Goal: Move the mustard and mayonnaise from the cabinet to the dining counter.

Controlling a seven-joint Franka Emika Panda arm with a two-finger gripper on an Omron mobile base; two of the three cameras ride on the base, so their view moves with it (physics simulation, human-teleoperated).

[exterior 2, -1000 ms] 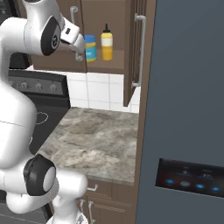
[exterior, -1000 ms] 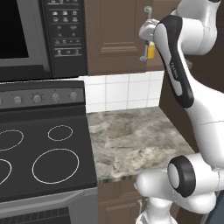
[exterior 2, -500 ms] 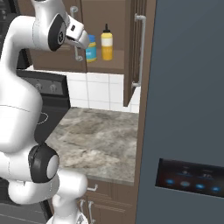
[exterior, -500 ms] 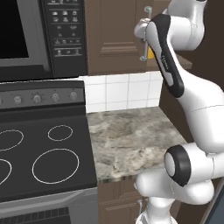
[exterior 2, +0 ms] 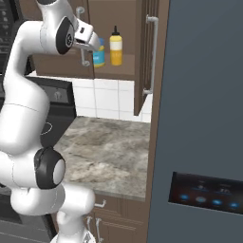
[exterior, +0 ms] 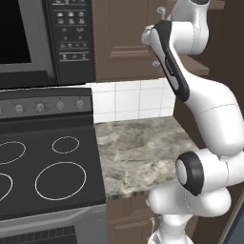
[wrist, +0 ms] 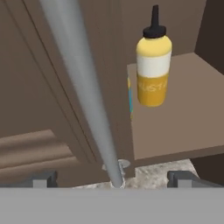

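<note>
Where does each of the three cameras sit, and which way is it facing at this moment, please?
Left base view: behind the arm to its left, looking forward over the stove and marble worktop; the white arm rises at right.
Right base view: behind to its right, facing the cabinet with the mustard and mayonnaise; the arm rises at left, the gripper near the jar.
Hand view: on the hand, facing the silver door handle and the mustard; dark fingertips spread wide.
Both base views share the worktop and white tiles.

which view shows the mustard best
The hand view: the mustard stands close and whole on the cabinet shelf. The right base view shows it small, beside the mayonnaise.
</note>
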